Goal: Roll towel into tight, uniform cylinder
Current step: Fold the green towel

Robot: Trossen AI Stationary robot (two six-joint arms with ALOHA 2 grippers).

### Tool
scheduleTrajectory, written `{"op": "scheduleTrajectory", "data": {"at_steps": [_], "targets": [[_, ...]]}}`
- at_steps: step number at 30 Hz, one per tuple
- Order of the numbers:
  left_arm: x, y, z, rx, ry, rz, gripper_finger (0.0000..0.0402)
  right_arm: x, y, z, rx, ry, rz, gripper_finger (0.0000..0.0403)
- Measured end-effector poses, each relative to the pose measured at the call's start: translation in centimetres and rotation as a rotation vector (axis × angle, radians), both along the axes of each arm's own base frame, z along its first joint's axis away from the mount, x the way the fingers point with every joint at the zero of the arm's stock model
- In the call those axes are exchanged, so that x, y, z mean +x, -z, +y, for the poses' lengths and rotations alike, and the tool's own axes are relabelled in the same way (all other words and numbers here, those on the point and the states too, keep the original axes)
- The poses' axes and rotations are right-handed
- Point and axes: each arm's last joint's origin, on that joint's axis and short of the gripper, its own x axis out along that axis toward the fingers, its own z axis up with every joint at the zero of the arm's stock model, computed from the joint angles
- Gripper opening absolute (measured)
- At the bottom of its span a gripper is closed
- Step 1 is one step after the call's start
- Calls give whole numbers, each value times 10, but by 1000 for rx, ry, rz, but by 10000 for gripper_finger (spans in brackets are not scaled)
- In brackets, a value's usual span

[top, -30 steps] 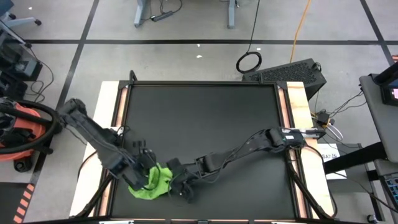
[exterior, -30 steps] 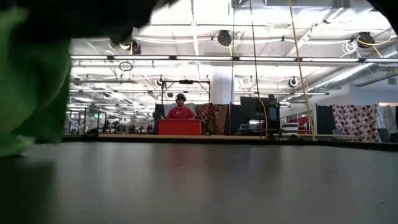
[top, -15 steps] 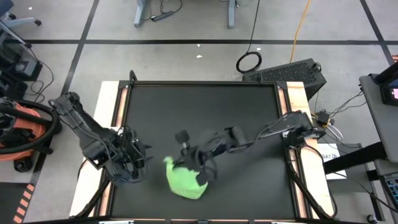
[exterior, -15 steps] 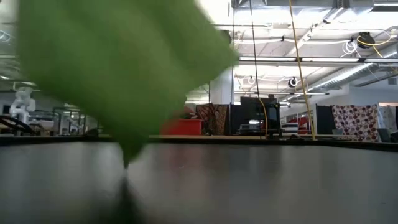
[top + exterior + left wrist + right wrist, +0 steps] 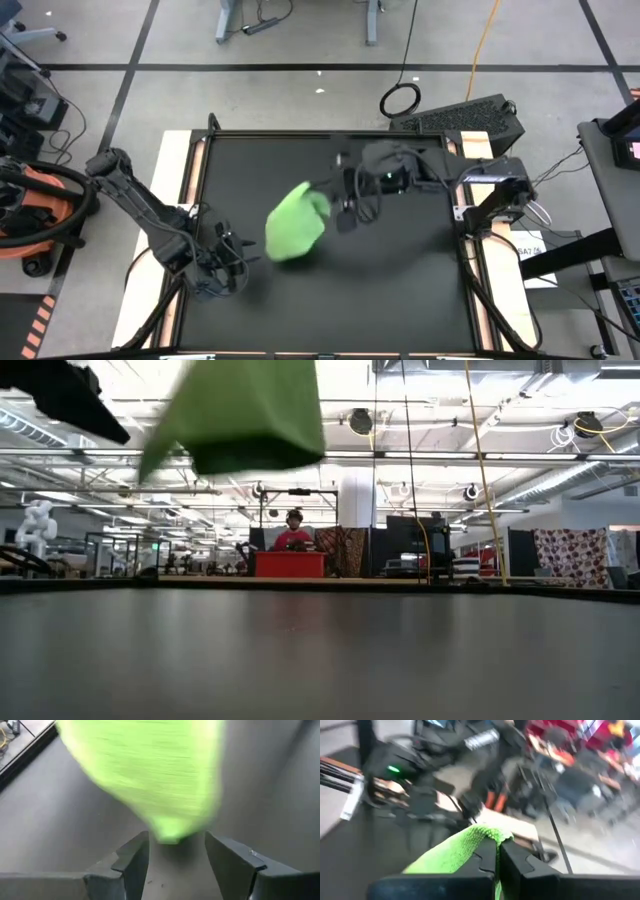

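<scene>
The lime-green towel [image 5: 295,222] hangs in the air over the middle of the black mat [image 5: 400,280], bunched and blurred. In the low view the towel [image 5: 245,415] is well above the table top. My right gripper [image 5: 337,192] is shut on its upper end, right of the towel. My left gripper [image 5: 228,268] is low over the mat's near left part, open and empty. In the left wrist view the towel [image 5: 145,775] shows beyond my left gripper [image 5: 177,855], apart from it. My right gripper pinches a bunched upper edge of the towel [image 5: 492,836] between its two fingers, which come about level from the table's right side. One layer or several, I cannot tell. The towel hangs slack below and left of the fingers, lifted clear of the mat.
The mat has wooden side rails [image 5: 185,190] left and right. A person in red [image 5: 292,538] sits far off in the room behind the table. An orange vacuum [image 5: 35,215] stands on the floor left of the table.
My right gripper has gone up and toward the table's far edge and right, carrying the towel. The towel has left the mat's near left part, where it lay crumpled by my left gripper, and now hangs clear over the middle, swinging.
</scene>
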Motion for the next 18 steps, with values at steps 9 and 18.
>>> {"op": "scheduleTrajectory", "data": {"at_steps": [9,18], "targets": [[0,3,7,164,-51,-74,201,-5,26,-52,134,152,248,0],[34,-10,11,229,-149,-303,201,27,51,-62,207,70,264,0]]}}
